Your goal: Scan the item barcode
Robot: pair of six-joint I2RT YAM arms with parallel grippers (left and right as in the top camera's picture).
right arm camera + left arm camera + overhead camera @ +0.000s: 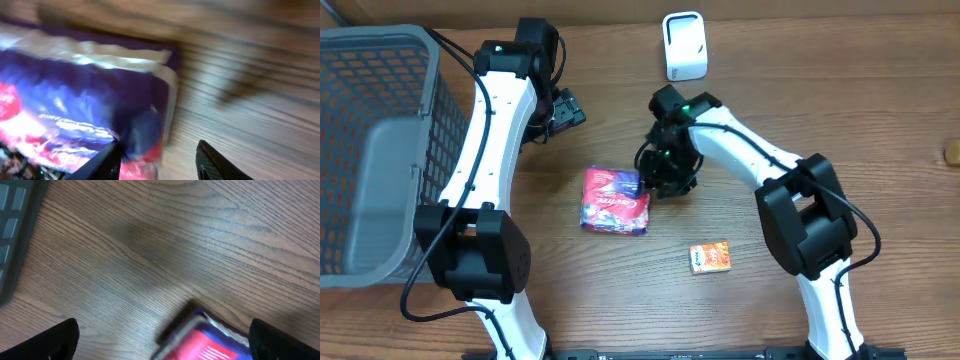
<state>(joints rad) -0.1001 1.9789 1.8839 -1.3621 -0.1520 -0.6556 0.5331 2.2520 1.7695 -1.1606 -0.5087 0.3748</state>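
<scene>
Mock shop checkout: wooden table [880,110], grey shopping basket [428,130], white barcode scanner [684,45], packet [614,200].

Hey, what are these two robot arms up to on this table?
The right pincer is down at the right edge of a purple and red packet lying flat on the wooden table, its fingers straddling that edge but apparently not closed on it. The left pincer hangs open nearby, holding nothing. The white scanner stands untouched at the far side.
</scene>
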